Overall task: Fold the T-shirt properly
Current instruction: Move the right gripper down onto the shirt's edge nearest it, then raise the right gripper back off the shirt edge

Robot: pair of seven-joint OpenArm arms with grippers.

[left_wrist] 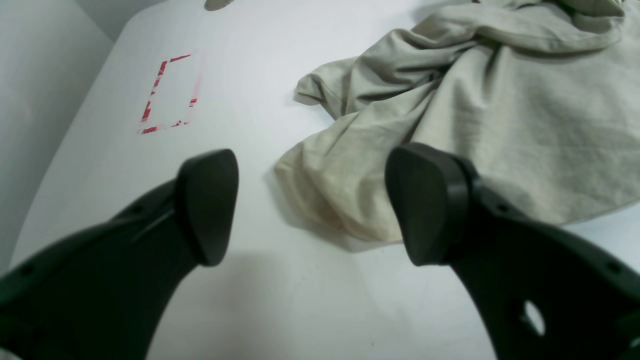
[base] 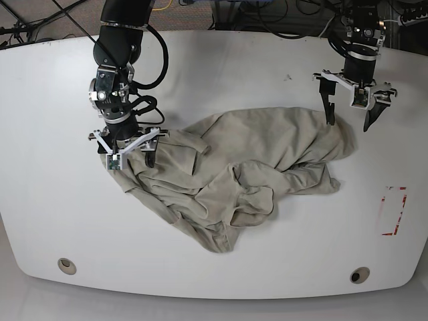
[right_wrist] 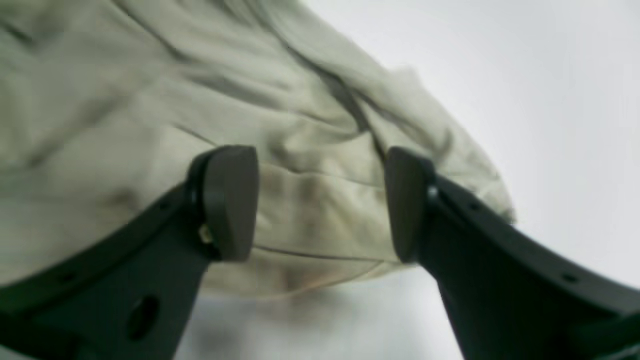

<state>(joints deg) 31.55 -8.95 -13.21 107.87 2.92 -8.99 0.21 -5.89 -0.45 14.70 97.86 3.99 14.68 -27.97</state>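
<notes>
Crumpled T-shirt (base: 234,167) lies between both claws, long axis across the worktop (base: 53,221). Left claw (base: 349,115) released at its edge. Right claw (base: 130,155) spread over cloth, grasping nothing.

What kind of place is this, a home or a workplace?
Most likely a robotics lab, not a home. Two robot arms stand over a bare white table, cables lie bundled on the floor behind it, and a red taped rectangle marks a spot near the crumpled T-shirt.

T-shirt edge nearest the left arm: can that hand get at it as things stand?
Probably yes. The left hand is open, straddling the T-shirt edge, with nothing between them.
</notes>
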